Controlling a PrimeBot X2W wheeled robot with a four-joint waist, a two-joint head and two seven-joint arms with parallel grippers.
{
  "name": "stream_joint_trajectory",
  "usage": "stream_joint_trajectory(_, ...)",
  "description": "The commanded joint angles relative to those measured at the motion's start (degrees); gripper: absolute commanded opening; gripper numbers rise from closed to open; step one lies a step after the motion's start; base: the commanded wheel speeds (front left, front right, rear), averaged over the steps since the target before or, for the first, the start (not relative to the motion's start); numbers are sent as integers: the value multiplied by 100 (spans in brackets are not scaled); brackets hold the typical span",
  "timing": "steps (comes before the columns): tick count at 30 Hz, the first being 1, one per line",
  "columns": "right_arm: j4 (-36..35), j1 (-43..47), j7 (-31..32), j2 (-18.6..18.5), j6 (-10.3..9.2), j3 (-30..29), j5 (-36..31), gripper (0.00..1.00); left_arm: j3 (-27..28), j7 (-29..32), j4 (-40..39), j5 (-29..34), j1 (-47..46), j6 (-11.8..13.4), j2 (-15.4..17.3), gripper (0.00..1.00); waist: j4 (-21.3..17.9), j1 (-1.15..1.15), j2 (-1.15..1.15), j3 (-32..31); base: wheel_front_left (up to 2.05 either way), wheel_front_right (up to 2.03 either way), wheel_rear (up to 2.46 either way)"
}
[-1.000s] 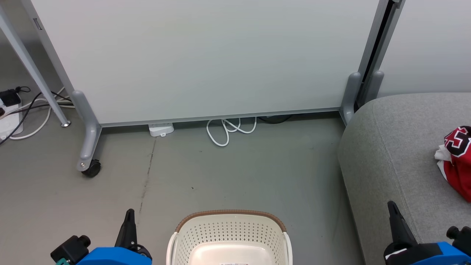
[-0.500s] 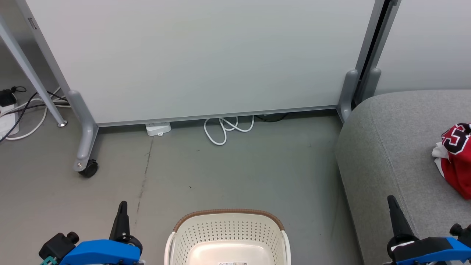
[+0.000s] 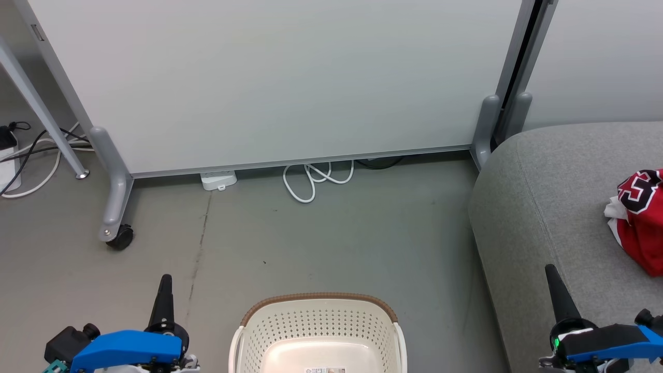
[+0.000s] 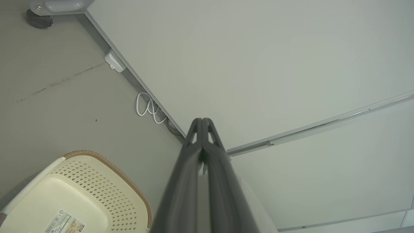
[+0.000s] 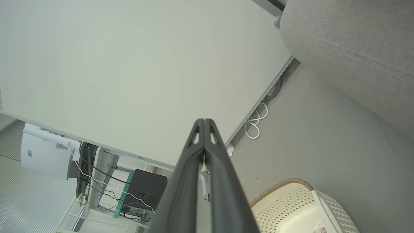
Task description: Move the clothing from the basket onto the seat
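The cream basket (image 3: 318, 331) with a brown rim stands on the floor at the bottom centre, and the part of its inside that shows is bare. Red clothing (image 3: 639, 220) with black-and-white lettering lies on the grey seat (image 3: 549, 207) at the right edge. My left gripper (image 3: 164, 282) is shut and holds nothing, to the left of the basket. My right gripper (image 3: 550, 272) is shut and holds nothing, over the seat's front edge. In the left wrist view the gripper (image 4: 202, 121) has both fingers pressed together, with the basket (image 4: 81, 194) at lower left. The right wrist view shows its gripper (image 5: 204, 121) likewise shut, beside the basket (image 5: 300, 207) and the seat (image 5: 349, 51).
A white partition panel (image 3: 279, 77) on grey wheeled feet (image 3: 116, 235) stands behind the basket. A coiled white cable (image 3: 313, 181) and a white power adapter (image 3: 217, 180) lie at its base. More cables (image 3: 31, 155) and a slanted grey leg (image 3: 41, 111) are at far left.
The whole head view has shifted slightly, so the camera moved. Both grippers stay shut and now show a little higher in the view. The clothing and basket lie as before.
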Motion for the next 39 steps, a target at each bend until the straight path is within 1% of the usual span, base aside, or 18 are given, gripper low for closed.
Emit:
stream_joint_trajectory(1, -45, -147, 21, -48, 4, -1, 167, 0, 57, 37, -93, -136, -168, -28, 0, 0, -6, 0, 0, 4, 0, 0, 0)
stream_joint_trajectory(11, -36, -229, 117, -52, 7, -1, 723, 0, 150, 183, -196, -660, -212, -33, 0, 0, -49, 0, 0, 28, 0, 0, 0)
stream_joint_trajectory(39, -13, -413, 335, -59, 8, 3, 2018, 0, 390, 515, -435, -1879, -303, -43, -2, 0, -166, 0, 0, 93, 0, 0, 0)
